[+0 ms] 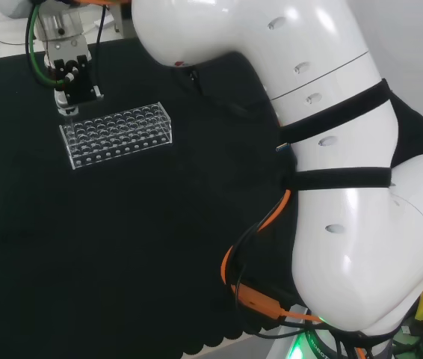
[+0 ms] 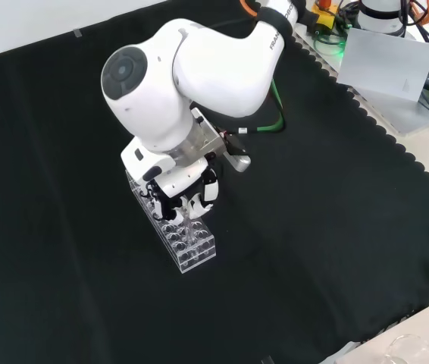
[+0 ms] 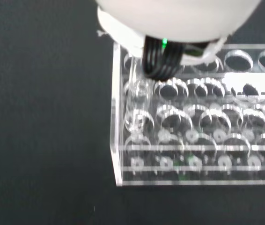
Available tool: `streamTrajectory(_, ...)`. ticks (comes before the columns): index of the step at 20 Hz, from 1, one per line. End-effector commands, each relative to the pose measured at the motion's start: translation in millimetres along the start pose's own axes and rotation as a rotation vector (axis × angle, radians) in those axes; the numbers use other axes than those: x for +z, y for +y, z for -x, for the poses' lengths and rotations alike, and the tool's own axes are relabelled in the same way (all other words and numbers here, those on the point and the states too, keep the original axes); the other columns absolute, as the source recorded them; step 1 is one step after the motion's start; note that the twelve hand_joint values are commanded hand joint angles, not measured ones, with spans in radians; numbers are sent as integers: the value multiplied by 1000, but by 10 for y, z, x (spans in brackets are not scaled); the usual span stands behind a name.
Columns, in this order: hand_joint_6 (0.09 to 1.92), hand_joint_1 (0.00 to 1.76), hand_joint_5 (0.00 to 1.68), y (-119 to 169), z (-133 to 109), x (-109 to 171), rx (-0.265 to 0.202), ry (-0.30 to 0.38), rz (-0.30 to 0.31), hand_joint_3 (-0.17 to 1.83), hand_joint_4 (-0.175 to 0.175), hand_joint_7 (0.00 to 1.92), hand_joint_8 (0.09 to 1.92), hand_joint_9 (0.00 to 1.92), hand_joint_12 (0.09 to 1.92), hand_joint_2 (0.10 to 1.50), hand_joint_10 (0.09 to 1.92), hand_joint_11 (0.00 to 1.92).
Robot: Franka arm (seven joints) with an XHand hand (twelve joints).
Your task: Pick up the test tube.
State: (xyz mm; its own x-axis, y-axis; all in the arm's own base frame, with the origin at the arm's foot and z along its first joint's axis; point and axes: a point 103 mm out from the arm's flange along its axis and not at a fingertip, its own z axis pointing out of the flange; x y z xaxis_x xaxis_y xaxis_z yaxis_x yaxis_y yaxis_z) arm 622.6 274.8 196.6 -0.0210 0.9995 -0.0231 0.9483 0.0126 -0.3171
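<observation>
A clear test tube (image 3: 139,100) stands upright in the middle hole at one end of the clear plastic rack (image 3: 198,140). In the head view the hand (image 1: 73,75) hangs over the rack's (image 1: 118,133) left end, and the tube (image 1: 67,111) shows faintly just under its fingertips. In the front view the hand (image 2: 186,191) sits over the rack's (image 2: 188,246) near half, fingers curled down around the tube's (image 2: 192,226) top. A black finger (image 3: 163,61) lies close beside the tube's upper part. The tube's lower end is still inside the rack.
The rack's other holes look empty. Black cloth lies bare all round the rack. The arm's big white links (image 1: 331,149) stand at the head view's right. A clear glass vessel (image 2: 410,350) shows at the front view's lower right edge, off the cloth.
</observation>
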Motion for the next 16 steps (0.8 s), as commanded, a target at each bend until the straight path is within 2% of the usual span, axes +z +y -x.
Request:
streamTrajectory(1, 532, 1345, 1393, 0, 30, -133, -25, 3, 96, 907, -175, 1464, 504, 1516, 1152, 463, 877, 1209)
streamTrajectory(6, 483, 1343, 1421, -30, 35, -203, -59, -7, 100, 911, -175, 1487, 457, 1545, 1154, 452, 856, 1223)
streamTrajectory(16, 441, 1346, 1446, -204, 108, -491, -135, 22, 118, 923, -175, 1515, 409, 1562, 1162, 438, 835, 1223)
